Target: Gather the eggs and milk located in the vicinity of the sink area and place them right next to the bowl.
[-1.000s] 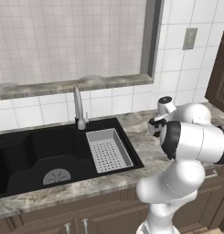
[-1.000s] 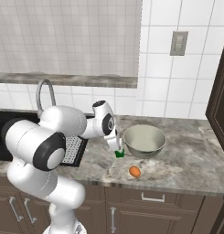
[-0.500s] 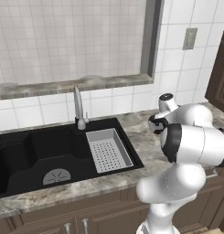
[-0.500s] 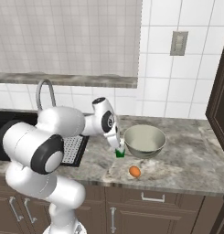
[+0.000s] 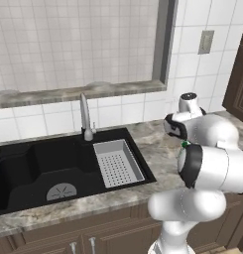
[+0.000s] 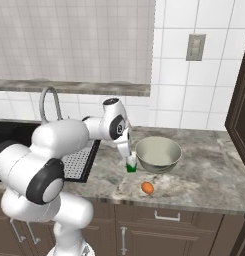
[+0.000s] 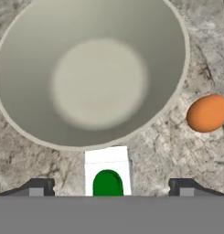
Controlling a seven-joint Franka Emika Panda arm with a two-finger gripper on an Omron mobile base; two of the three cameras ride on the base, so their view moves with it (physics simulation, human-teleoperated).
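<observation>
The milk, a small green container with a white top, stands upright on the counter against the left side of the bowl. My gripper hangs just above it, open, its jaws well clear of the carton on both sides. In the hand view the milk sits between the fingertips, below the bowl's rim. One orange-brown egg lies on the counter in front of the bowl; it also shows at the right of the hand view as the egg. A sliver of the milk peeks past my arm.
The black sink with its grey drainer tray and chrome tap lies to the left. The marble counter runs right of the bowl toward a dark cabinet. A wall outlet sits above.
My hand has risen a little above the milk, and the jaws have spread slightly wider. The milk, bowl and egg stay put.
</observation>
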